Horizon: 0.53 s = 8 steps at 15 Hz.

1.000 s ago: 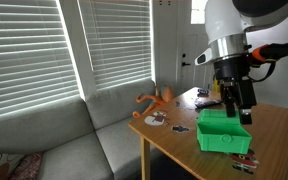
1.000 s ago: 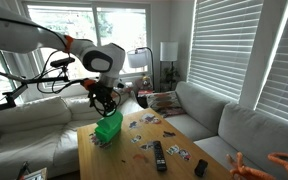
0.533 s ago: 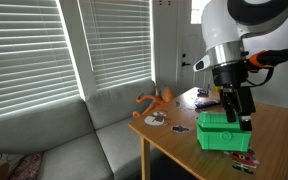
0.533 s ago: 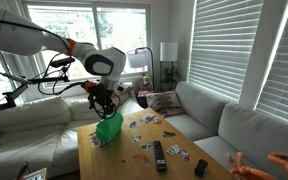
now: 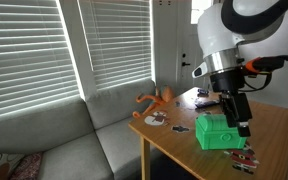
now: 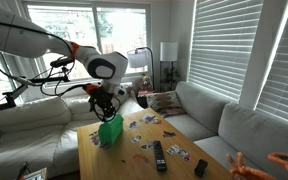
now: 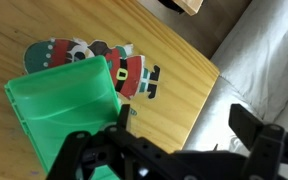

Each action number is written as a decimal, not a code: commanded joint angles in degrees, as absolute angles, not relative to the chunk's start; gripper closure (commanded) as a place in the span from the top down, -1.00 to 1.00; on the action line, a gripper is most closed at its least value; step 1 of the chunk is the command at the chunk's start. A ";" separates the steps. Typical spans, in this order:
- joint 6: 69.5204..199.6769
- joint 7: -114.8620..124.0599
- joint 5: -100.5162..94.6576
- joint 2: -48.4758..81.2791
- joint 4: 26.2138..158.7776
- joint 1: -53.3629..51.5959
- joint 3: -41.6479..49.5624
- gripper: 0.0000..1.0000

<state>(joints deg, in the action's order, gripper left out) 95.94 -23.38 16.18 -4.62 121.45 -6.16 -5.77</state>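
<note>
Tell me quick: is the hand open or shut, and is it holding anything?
Hand: open, jaws wide apart, gripping nothing; it hangs at the edge of the green bin.

Robot's gripper (image 5: pixel 242 121) at green bin (image 5: pixel 216 134), wooden table (image 5: pixel 174 141)

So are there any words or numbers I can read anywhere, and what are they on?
No text can be read in any view.
green bin: plain, no label.
Santa cutout: a picture only, no writing.
cards: any print is too small and blurred to read.
remote: button marks are too small to read.
</note>
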 commanded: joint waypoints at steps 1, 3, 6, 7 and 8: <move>95.14 -20.81 15.75 -4.14 120.91 -6.66 -6.06 1.00; 94.94 -20.50 15.98 -4.41 120.79 -6.66 -6.14 1.00; 94.78 -20.47 16.20 -5.40 120.31 -6.58 -6.05 1.00; 94.77 -20.53 16.14 -5.84 120.14 -6.54 -5.99 1.00; 94.78 -20.63 15.91 -6.48 119.80 -6.44 -5.87 1.00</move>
<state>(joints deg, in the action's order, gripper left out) 95.93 -21.91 16.19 -4.70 120.89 -6.19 -6.07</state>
